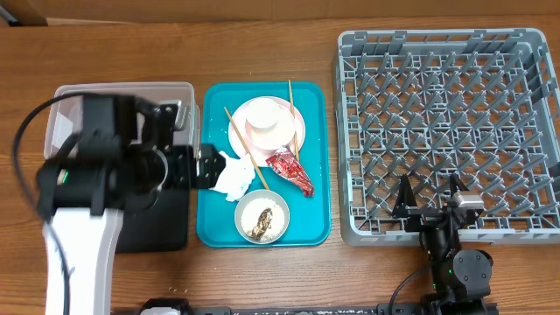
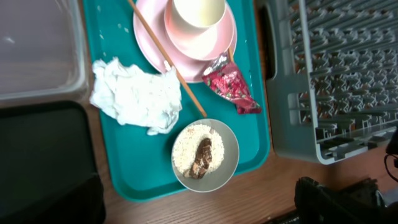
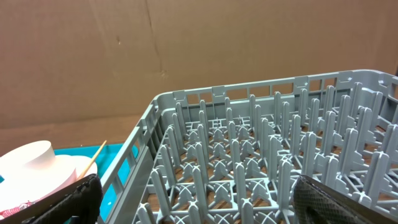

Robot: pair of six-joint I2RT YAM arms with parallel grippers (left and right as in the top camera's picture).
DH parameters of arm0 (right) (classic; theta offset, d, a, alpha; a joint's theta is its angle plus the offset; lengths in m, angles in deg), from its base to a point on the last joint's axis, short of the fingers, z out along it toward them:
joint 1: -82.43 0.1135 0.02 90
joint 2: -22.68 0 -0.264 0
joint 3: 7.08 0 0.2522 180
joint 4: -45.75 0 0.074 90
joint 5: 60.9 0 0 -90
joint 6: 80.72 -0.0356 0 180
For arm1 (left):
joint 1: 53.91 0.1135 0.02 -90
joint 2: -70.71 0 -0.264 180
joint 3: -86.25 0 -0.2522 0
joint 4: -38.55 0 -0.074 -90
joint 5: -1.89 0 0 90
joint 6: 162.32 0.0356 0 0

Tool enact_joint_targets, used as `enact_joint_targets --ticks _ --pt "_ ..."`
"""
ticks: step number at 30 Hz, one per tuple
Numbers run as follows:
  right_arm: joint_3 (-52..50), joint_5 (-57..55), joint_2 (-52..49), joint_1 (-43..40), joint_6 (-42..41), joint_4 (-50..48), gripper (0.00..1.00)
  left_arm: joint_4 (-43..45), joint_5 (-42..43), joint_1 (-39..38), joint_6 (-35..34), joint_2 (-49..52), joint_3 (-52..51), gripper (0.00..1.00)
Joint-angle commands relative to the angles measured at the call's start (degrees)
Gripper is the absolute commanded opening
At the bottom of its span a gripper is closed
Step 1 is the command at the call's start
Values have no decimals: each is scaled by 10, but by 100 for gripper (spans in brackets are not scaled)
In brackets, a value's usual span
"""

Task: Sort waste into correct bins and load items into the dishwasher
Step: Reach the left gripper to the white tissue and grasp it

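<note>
Napkin step looks like the one in hand. Nothing seems sorted or loaded yet: dish rack (image 1: 446, 131) on the right side of the table has no dishes in it, and no waste shows in the visible part of the clear tub (image 2: 37, 50)

Left end effector (image 1: 208, 168) hangs at the left rim of the teal tray (image 1: 315, 201), mid-table. Crumpled white napkin (image 2: 137, 93) lies on the tray's left side, directly right of that end effector. Not touching, still well above it. Napkin long axis is diagonal, from far-left to near-right. Left wrist view shows the napkin lying free with no finger on it, so nothing is held. The jaws are wide open, though the arm body masks them from above

Right end effector (image 1: 429, 199) is at the near edge over the rack's near rim, spread wide and empty. It is well apart from the napkin, with the tray's right half between, so the left arm is clearly nearer

A chopstick (image 2: 168, 62) runs along the napkin's right edge and could get dragged in a grab. Red wrapper (image 2: 233, 87) lies just beyond it. Pink plate (image 2: 144, 37) with cream cup (image 2: 198, 12) sits toward the far edge, white bowl (image 2: 230, 162) with rice and brown scraps (image 2: 200, 155) toward the near edge

Tub at far-left and black tray (image 2: 37, 162) at near-left both lie left of the end effector, so the likely carry is short and leftward after a reach to the right
</note>
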Motion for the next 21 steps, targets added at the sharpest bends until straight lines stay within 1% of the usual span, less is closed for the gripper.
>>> enact_joint_targets --ticks 1,2,3,4,5,6,7,8,10,13,16,18,20,21 --pt "-6 -1 5 -2 3 -3 100 -7 31 0 -14 57 12 100" --pt "-6 -1 5 -2 3 -3 100 -12 30 0 -14 71 12 100" --pt "-6 -1 5 -2 3 -3 100 -17 30 0 -16 87 12 91" --pt "-6 -1 5 -2 3 -3 100 -20 30 0 -18 99 12 73" --pt "-6 -1 5 -2 3 -3 100 -24 27 -1 -18 112 12 47" --pt "-6 -1 5 -2 3 -3 100 -27 25 -1 -18 121 10 34" --pt "-6 -1 5 -2 3 -3 100 -28 23 -1 -18 128 8 18" --pt "-6 -1 5 -2 3 -3 100 -26 24 -2 -18 135 3 12" --pt "-6 -1 5 -2 3 -3 100 -19 18 -5 -26 144 -6 12" --pt "-6 -1 5 -2 3 -3 100 -10 -26 -17 -65 155 -19 4" --pt "-6 -1 5 -2 4 -3 100 13 -82 -44 -119 156 -43 4" --pt "-6 -1 5 -2 3 -3 100 27 -64 -57 -118 157 -48 4" --pt "-6 -1 5 -2 3 -3 100 33 -48 -66 -116 157 -48 7" --pt "-6 -1 5 -2 3 -3 100 36 -50 -68 -114 157 -48 5"
